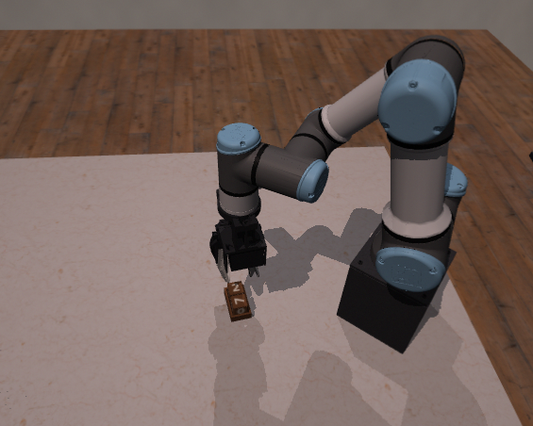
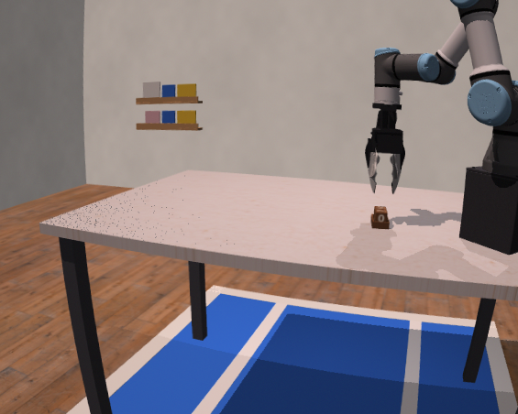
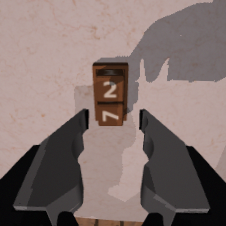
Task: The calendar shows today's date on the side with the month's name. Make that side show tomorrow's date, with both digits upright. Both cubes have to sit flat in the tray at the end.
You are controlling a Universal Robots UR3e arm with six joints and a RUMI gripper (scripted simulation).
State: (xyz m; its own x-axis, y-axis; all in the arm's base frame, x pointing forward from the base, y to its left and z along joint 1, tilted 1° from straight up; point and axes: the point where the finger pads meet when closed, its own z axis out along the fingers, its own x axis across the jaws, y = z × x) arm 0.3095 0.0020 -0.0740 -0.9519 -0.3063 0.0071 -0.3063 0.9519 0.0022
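Note:
The small brown calendar tray (image 1: 241, 319) (image 2: 381, 226) (image 3: 110, 64) stands on the table with both cubes in it, side by side. One cube (image 1: 236, 287) (image 3: 110, 90) shows a 2 on top, upright in the wrist view. The other cube (image 1: 238, 301) (image 2: 380, 218) (image 3: 110, 117) shows a 7 on top, turned sideways in the wrist view, and a 0 on its side facing the top and exterior views. A dark gap lies between the 2 cube and the tray's far end in the wrist view. No month name is readable. My gripper (image 1: 240, 277) (image 2: 384, 192) (image 3: 114, 110) is partly open, empty, pointing down above the calendar.
The robot's black base block (image 1: 375, 302) (image 2: 496, 211) stands right of the calendar. The pale table (image 1: 100, 283) (image 2: 258, 211) bears the arm's shadows. Wall shelves (image 2: 168, 126) with coloured boxes hang far behind.

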